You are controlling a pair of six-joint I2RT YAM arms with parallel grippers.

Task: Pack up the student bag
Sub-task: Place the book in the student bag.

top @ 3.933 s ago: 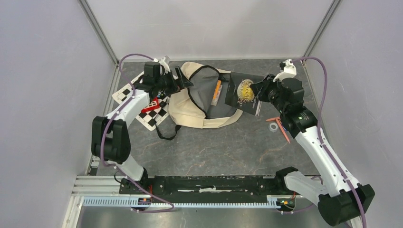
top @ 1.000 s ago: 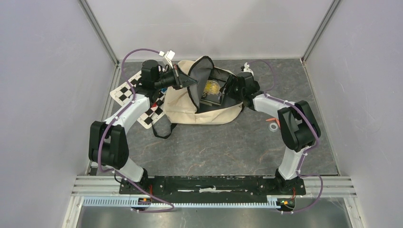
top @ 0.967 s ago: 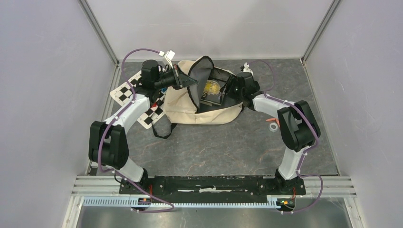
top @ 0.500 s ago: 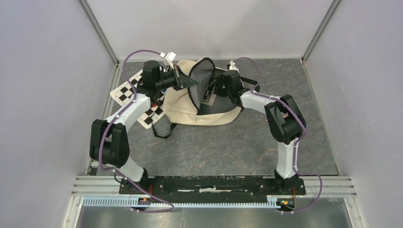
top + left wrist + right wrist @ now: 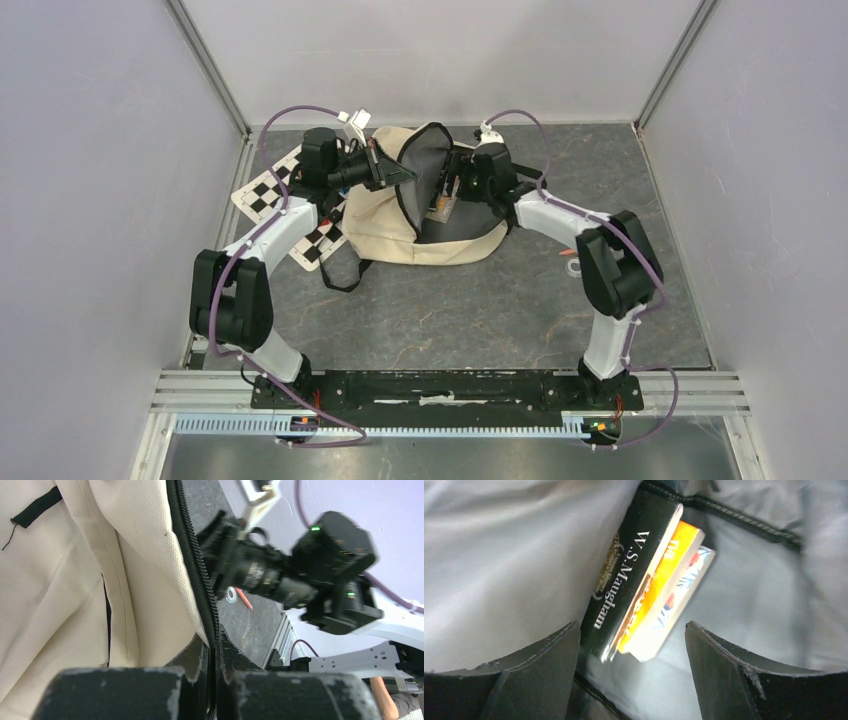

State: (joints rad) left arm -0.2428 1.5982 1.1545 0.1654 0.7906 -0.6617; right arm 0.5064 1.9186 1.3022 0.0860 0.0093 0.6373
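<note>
The student bag (image 5: pixel 375 225), cream canvas with black zipper trim, lies on its side at the back of the table, mouth facing right. My left gripper (image 5: pixel 396 172) is shut on the zipper edge (image 5: pixel 200 580) of its flap and holds the flap up. My right gripper (image 5: pixel 452 186) is at the mouth, open with nothing between its fingers. In the right wrist view it (image 5: pixel 631 630) looks into the grey lining (image 5: pixel 524 555), where a black book (image 5: pixel 634 560), an orange book (image 5: pixel 664 580) and a white flowered book (image 5: pixel 684 585) lie stacked just beyond the fingertips.
A checkerboard card (image 5: pixel 268 195) lies left of the bag under the left arm. A small metal ring (image 5: pixel 573 266) and an orange pen (image 5: pixel 245 599) lie on the dark table right of the bag. The bag's black strap (image 5: pixel 345 280) trails toward the front.
My right gripper pushed the black book deeper into the bag, let go of it, opened and drew back slightly. The left gripper kept the flap raised.
</note>
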